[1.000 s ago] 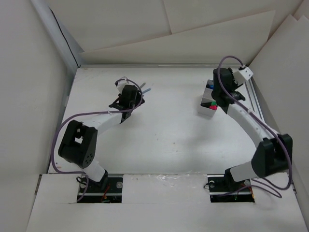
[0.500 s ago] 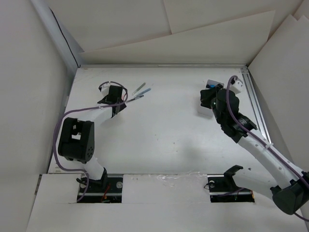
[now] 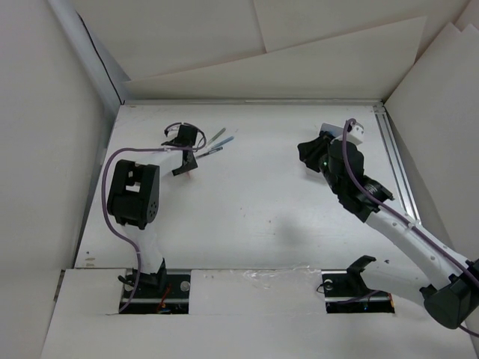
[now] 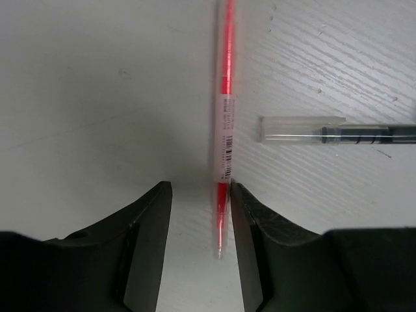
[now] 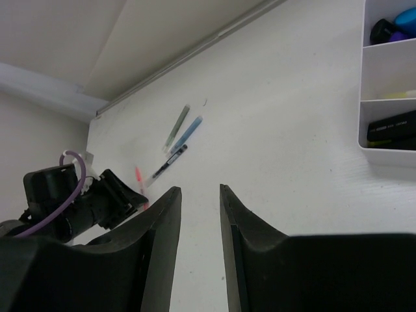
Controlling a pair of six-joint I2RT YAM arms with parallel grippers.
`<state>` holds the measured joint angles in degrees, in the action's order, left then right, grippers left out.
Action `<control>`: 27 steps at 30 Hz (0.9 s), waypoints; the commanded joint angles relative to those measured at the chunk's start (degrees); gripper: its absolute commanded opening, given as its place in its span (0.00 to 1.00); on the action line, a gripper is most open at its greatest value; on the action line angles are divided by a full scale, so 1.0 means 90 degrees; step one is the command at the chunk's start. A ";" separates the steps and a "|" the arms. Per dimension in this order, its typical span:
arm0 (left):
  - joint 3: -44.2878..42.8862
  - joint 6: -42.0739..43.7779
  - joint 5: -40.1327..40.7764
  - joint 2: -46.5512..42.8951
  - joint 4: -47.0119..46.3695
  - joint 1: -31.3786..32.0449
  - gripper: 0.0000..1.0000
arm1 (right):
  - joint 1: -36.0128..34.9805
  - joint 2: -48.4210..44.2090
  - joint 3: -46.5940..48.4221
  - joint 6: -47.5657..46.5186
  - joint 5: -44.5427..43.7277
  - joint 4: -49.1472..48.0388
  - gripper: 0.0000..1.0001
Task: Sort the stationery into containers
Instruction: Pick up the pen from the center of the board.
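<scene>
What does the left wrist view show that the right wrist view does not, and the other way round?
Only the left wrist view: the barcode label on the red pen, whose tip lies between the fingers of the open left claw, and the clear cap of the black pen.
Only the right wrist view: the divided white box holding highlighters, a blue pen, a grey-green pen, and the open right claw.
Both: the red pen, the black pen, the left claw and the white table.
</scene>
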<state>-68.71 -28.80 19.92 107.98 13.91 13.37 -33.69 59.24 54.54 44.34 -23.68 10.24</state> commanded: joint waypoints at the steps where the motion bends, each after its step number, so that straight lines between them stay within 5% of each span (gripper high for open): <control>1: -0.0314 0.0211 0.0179 0.0091 0.0465 -0.0040 0.37 | -0.0104 -0.0108 -0.0006 -0.0102 0.0034 -0.0200 0.36; 7: -0.0189 0.0153 0.0238 0.0150 0.0554 -0.0040 0.27 | -0.0104 -0.0108 -0.0006 -0.0161 0.0034 -0.0200 0.36; 12: 0.0065 -0.0062 0.0238 0.0044 0.0554 -0.0040 0.01 | -0.0104 -0.0108 -0.0006 -0.0161 0.0034 -0.0200 0.37; 19: 0.0573 -0.0394 0.0316 -0.1554 0.0554 0.0379 0.00 | -0.0104 0.0350 0.0111 -0.0512 0.0920 -0.0483 0.50; 27: 0.1988 -0.0316 -0.2679 -0.3911 -0.1592 0.0546 0.04 | -0.0163 0.1074 0.0492 -0.0922 0.2601 -0.0747 0.65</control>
<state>-54.63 -31.22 7.70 76.34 8.64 18.57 -34.59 69.56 55.02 38.72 -7.33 8.10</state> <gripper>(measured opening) 0.055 0.633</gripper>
